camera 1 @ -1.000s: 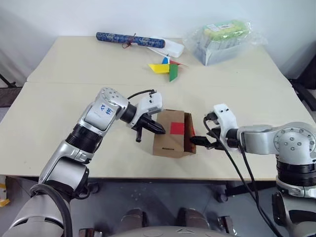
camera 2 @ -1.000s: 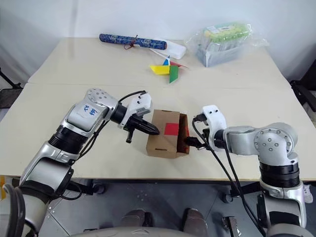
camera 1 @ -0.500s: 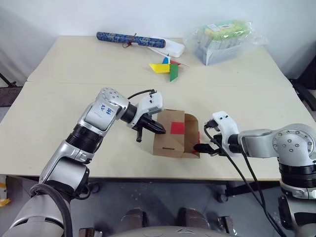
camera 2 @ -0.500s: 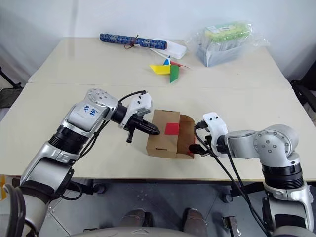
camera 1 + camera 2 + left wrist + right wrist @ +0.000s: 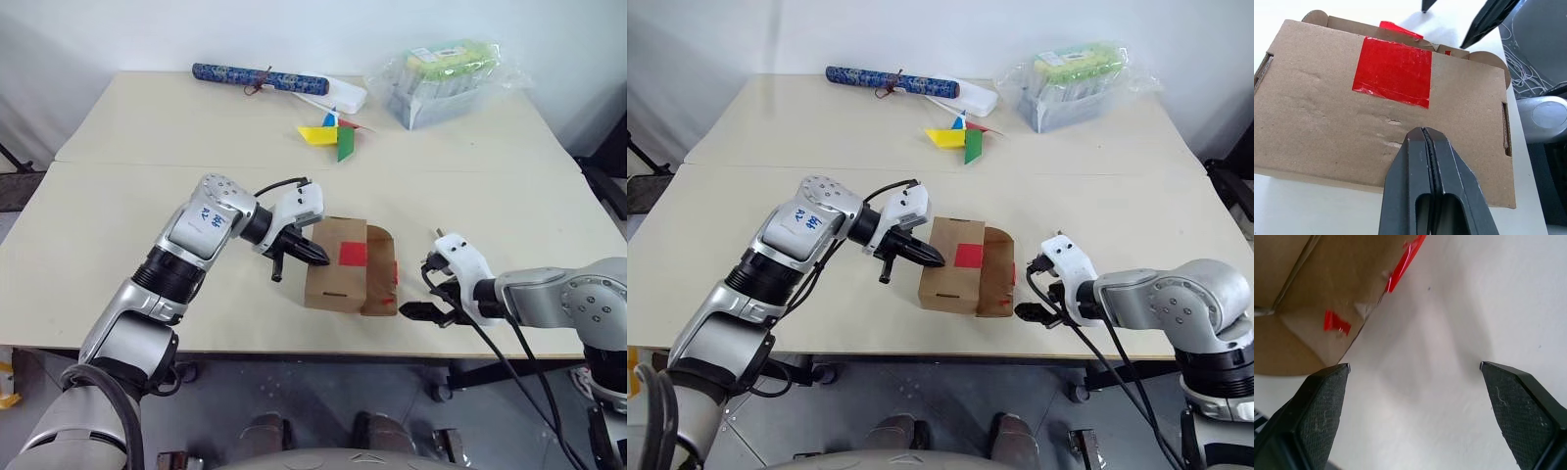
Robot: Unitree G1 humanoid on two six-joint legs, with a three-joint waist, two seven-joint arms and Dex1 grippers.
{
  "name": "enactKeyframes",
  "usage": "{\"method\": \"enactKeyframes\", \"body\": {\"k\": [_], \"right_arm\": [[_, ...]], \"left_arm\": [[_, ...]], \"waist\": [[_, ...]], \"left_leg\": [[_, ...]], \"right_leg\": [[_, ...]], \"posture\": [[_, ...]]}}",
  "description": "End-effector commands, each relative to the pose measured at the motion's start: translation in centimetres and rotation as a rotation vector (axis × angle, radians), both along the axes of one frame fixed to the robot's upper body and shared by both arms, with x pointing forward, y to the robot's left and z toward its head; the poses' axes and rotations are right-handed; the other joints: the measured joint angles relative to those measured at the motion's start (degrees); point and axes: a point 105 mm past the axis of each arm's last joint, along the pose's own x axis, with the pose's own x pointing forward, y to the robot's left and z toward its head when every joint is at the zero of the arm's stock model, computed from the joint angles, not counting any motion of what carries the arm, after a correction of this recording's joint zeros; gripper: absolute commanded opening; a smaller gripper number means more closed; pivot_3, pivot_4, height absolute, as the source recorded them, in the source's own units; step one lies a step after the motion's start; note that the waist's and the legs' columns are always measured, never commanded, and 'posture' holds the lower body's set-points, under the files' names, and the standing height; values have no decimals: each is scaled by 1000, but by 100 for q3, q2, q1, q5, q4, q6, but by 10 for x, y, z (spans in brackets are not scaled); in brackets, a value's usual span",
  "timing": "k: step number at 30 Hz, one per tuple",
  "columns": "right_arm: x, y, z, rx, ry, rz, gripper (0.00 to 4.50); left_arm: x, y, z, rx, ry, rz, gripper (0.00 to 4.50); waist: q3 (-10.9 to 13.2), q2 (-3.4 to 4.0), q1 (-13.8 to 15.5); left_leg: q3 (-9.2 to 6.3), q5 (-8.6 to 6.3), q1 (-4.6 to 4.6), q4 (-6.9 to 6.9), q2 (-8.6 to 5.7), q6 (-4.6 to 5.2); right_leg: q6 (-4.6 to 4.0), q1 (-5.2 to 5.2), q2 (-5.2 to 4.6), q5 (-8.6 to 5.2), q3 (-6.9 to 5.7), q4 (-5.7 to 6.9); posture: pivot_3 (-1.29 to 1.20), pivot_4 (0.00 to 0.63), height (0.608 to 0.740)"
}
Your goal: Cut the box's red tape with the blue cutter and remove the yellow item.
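Sitting near the front edge of the tabletop (image 5: 118, 196), the box (image 5: 338, 264) is one plain brown carton, lying flat w/ its long axis running roughly front-to-back, slightly tilted. Its right end is open: one flap (image 5: 380, 284) folded out toward my right tool. One square of red tape (image 5: 352, 254) on the top face, near the open edge; wrist view shows it glossy and a bit wrinkled, plus small red scraps on the flap's inner side.

My left tool (image 5: 318, 256) has its two fingers pressed fully together, holding nothing; tips rest at the box's top, left of the tape. My right tool (image 5: 416, 311) has its fingers spread wide, empty, just off the flap, over bare tabletop, not touching the box.

Further back: one dark-blue patterned roll (image 5: 257, 78), one white oblong case (image 5: 336, 95) beside it, one multicoloured pinwheel (image 5: 331, 134), one clear plastic-wrapped tray (image 5: 443, 80).
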Motion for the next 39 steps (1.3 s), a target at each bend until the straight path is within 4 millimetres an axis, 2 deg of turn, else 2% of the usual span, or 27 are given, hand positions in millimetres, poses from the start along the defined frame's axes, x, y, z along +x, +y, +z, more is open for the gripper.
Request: {"method": "enactKeyframes", "body": {"k": [1, 6, 9, 15, 19, 28, 39], "right_arm": [[4, -6, 18, 38, -66, -12, 4458], [9, -6, 43, 192, -121, -31, 4458], [12, 1, 46, 271, -122, -24, 4458], [13, 16, 31, 352, -43, -2, 4458], [12, 17, 18, 409, 40, -14, 4458], [14, 27, 3, 604, 200, -18, 4458], [37, 41, -8, 713, 256, -55, 4458]], "left_arm": [[4, 6, -18, 66, 27, 51, 0], [3, 7, -17, 69, 32, 53, 0], [3, 7, -17, 69, 34, 54, 0], [2, 4, -17, 67, 37, 51, 0], [2, 5, -18, 68, 38, 52, 0], [4, 7, -19, 75, 34, 58, 0], [3, 7, -17, 76, 23, 58, 0]], "waist": [[0, 0, 0], [1, 1, -4], [1, 1, -6], [2, 3, -9], [3, 6, -6], [4, 6, -15], [3, 6, -51]], "left_leg": [[0, 0, 0, 0, 0, 0], [0, 0, -1, 0, 1, 1], [0, 0, 0, 0, 0, 1], [1, 0, 0, 0, -1, 1], [1, 0, 0, 0, -1, 1], [2, 0, 3, 0, -1, 1], [6, 0, 11, 0, 2, 0]], "right_leg": [[0, -1, 0, 0, 1, -1], [0, -1, 0, 0, 3, -5], [0, -1, 1, 0, 3, -3], [0, -3, 1, 0, 6, -2], [0, -4, 0, 0, 7, 0], [0, -2, 1, 0, 9, 1], [0, -2, 3, 0, 19, 8]], "posture": [[0, 150, 740], [0, 150, 740], [0, 150, 740], [0, 150, 740], [0, 150, 740], [0, 150, 740], [0, 150, 740]]}}
